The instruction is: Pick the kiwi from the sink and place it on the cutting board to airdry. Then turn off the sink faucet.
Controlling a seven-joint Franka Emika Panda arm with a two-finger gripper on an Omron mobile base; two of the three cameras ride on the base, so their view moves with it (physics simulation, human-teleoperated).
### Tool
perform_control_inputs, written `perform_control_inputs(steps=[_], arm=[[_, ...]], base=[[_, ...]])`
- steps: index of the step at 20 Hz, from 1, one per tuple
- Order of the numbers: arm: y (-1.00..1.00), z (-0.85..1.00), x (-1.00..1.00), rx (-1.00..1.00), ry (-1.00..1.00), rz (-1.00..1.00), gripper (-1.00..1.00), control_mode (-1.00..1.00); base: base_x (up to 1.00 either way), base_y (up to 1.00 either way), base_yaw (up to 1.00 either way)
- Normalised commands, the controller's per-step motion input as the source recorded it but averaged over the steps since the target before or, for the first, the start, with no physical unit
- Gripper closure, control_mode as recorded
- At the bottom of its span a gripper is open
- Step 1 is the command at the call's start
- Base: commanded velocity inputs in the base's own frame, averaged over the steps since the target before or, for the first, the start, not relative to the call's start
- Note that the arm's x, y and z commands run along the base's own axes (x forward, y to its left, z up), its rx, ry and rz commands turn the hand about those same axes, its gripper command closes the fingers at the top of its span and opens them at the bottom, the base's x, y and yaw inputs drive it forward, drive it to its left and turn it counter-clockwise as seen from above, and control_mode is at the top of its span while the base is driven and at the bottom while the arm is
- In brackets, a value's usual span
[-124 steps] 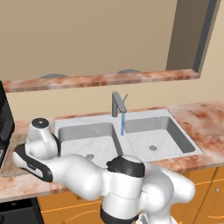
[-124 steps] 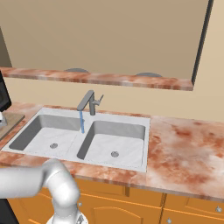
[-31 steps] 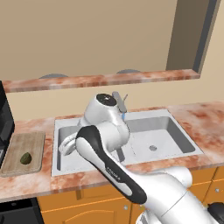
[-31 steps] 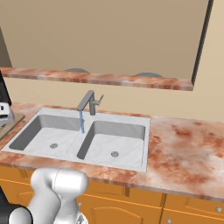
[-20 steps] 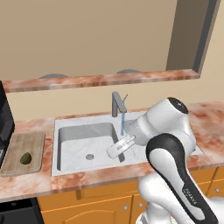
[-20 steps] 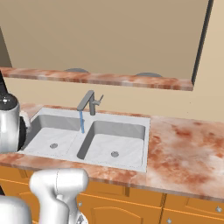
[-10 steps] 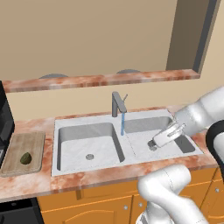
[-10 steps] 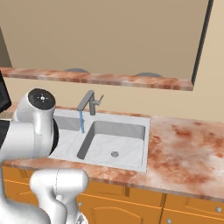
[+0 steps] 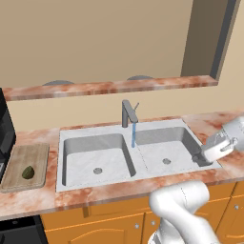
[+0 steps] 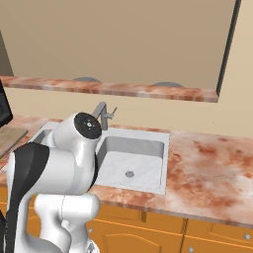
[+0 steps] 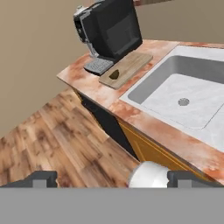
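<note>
The kiwi (image 9: pixel 28 172) lies on the cutting board (image 9: pixel 19 157), on the counter left of the sink (image 9: pixel 86 138). Through the hand view the kiwi (image 11: pixel 114 75) rests near the board's (image 11: pixel 131 65) end, beside the left basin (image 11: pixel 192 78). The sink faucet (image 9: pixel 127 113) stands behind the divider, and a blue stream of water (image 9: pixel 134 135) runs from its spout. My gripper (image 9: pixel 197 157) hangs by the right rim of the right basin, far from the kiwi. Its fingertips (image 11: pixel 41 178) stand wide apart, so my gripper (image 11: pixel 111 179) is open and holds nothing. My arm hides the left basin beside the faucet (image 10: pixel 104 112).
A black coffee machine (image 11: pixel 109 28) stands right behind the cutting board at the counter's end. A raised marble ledge (image 9: pixel 109 87) runs along the wall behind the sink. Bare counter (image 10: pixel 207 163) stretches right of the sink. Wooden floor (image 11: pixel 57 135) lies below the cabinets.
My arm has swung from over the middle of the sink to the right rim of the right basin. The kiwi stays on the board and the water keeps running.
</note>
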Motion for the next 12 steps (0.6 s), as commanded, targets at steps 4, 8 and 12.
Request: perform_control_inputs(steps=[4,8,12], arm=[[-0.32,-0.05,0.02,0.0,-0.05,0.11,-1.0,-1.0],[-0.21,-0.01,0.05,0.0,-0.09,0.06,-1.0,-1.0],[-0.16,-0.03,0.01,0.07,-0.1,0.0,-1.0,-1.0]], base=[[0.0,0.0,0.0],[0.0,0.0,0.0],[0.0,0.0,0.0]])
